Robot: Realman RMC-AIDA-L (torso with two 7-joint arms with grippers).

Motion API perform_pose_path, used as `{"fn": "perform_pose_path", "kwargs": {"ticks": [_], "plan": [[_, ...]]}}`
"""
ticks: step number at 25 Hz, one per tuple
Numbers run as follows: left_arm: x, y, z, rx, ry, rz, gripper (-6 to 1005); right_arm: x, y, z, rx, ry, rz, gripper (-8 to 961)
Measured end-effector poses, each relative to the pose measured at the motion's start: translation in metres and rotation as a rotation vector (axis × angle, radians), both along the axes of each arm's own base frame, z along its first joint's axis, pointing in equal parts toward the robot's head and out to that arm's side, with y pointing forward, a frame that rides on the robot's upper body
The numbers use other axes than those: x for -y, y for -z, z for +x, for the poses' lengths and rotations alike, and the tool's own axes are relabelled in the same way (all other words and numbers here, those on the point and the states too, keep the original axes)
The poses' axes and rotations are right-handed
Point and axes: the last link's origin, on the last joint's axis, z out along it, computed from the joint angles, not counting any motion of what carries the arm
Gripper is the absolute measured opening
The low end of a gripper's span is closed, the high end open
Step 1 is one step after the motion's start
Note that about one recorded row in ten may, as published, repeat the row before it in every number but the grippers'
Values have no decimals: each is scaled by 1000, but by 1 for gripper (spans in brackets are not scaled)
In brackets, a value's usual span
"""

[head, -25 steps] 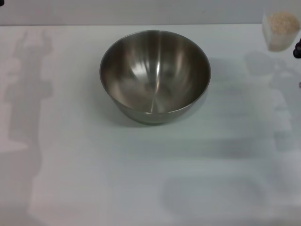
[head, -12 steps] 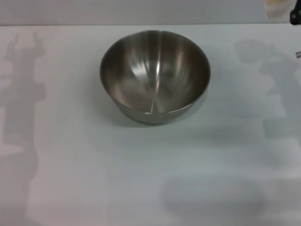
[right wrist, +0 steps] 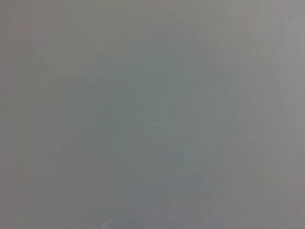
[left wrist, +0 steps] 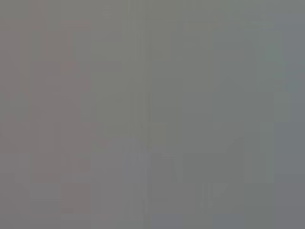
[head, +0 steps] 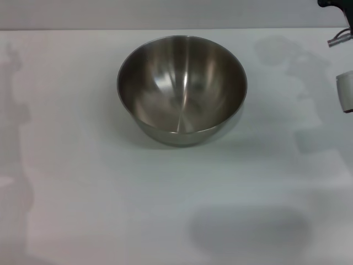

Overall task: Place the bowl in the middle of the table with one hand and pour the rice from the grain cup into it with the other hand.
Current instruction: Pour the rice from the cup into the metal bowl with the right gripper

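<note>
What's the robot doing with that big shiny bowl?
Right now nothing is touching the bowl. It sits upright and empty on the white table, with no rice in it. Only a bit of the robot's right arm pokes in at the far right edge, raised off to the side of the bowl. The cup of rice isn't in sight, and neither is the left arm. Both wrist cameras show only blank grey, so pouring hasn't started.

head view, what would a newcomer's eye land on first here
The large shiny stainless-steel mixing bowl stands upright and empty a little behind the middle of the plain white table. At the far right edge, only black and silver-white parts of the right arm poke in; no cup or rice shows. Both wrist views are blank grey.
</note>
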Motion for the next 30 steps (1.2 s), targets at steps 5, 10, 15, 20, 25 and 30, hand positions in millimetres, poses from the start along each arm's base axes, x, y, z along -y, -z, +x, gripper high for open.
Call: {"fn": "perform_pose_path", "kwargs": {"ticks": [5,10,15,20,25,30], "plan": [[4,-2,-4,13,1,16,516,-5,2,-10,38,-41,-18,11],[4,-6,-6,19,-7,31,516,-6,8,-16,95,-85,-54,12],[3,-8,-5,25,-7,40,516,-2,17,-20,216,-120,-52,13],[2,-10,-5,29,-9,52,517,-2,20,-22,269,-137,-41,11],[2,-11,-4,31,-6,56,517,-5,21,-27,331,-179,-52,11],[2,-11,-4,31,-6,56,517,-8,23,-35,383,-215,-52,12]]}}
